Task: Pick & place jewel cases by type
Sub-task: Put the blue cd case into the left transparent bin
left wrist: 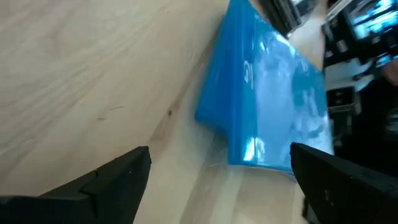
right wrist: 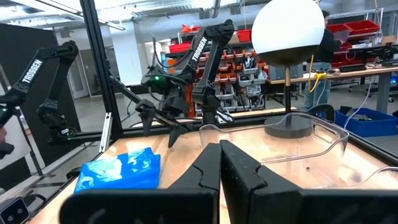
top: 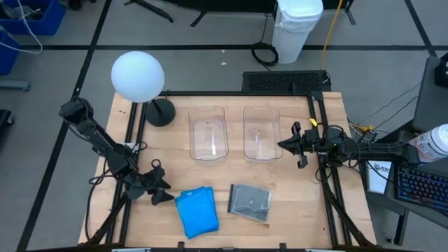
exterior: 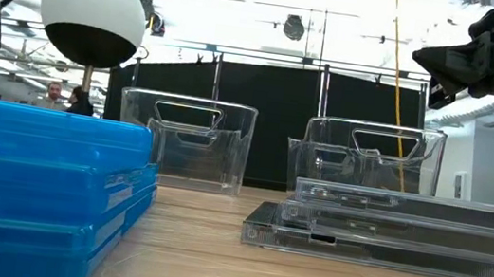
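A stack of bright blue jewel cases (top: 197,211) lies flat on the table near its front edge; it also shows in the low view (exterior: 35,187) and the left wrist view (left wrist: 267,99). A stack of grey see-through jewel cases (top: 250,201) lies to its right, seen again low (exterior: 397,230). My left gripper (top: 162,190) is open, just left of the blue stack, its fingers pointing at the stack's edge and touching nothing. My right gripper (top: 292,145) is shut, raised beside the right tub, away from the cases.
Two clear deep tubs stand side by side behind the cases, left tub (top: 208,133) and right tub (top: 262,131). A white globe lamp (top: 138,77) on a black base stands at the far left. Black frame rails (top: 323,140) border the table. People show in the room beyond.
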Controlling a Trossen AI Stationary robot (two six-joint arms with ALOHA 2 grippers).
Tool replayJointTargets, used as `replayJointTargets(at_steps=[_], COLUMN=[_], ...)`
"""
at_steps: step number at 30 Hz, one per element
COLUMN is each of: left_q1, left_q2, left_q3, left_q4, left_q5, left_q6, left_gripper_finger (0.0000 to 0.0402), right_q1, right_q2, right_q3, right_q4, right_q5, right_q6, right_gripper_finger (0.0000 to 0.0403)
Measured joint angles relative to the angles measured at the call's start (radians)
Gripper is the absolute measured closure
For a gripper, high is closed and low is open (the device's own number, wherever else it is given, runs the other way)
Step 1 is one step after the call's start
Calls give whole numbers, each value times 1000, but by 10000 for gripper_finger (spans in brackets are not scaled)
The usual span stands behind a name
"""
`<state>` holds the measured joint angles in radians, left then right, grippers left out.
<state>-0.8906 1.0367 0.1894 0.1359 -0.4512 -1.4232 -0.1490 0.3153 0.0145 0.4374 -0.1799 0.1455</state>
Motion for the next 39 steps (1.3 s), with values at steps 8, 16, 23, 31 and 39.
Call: replayJointTargets(at_steps=[8, 16, 23, 31, 39], left_q1=[0, 0, 7, 41, 75], left_q2=[0, 8, 115, 197, 245], left_q3=[-55, -53, 8, 45, 82], left_q4=[108, 150, 154, 162, 171], left_q5=[-9, 1, 22, 66, 116], left_q6=[-20, -5, 50, 53, 85], left_gripper_finger=[52, 70, 71, 71, 71], right_q1=[0, 0, 0, 0, 0], right_q2=[0, 0, 0, 0, 0], right_q3=[0, 0, 0, 0, 0], right_q4=[0, -1, -1, -1, -1], right_q5=[0, 0, 0, 0, 0], right_q6=[0, 0, 0, 0, 0], right_gripper_finger=[403, 403, 403, 403, 403])
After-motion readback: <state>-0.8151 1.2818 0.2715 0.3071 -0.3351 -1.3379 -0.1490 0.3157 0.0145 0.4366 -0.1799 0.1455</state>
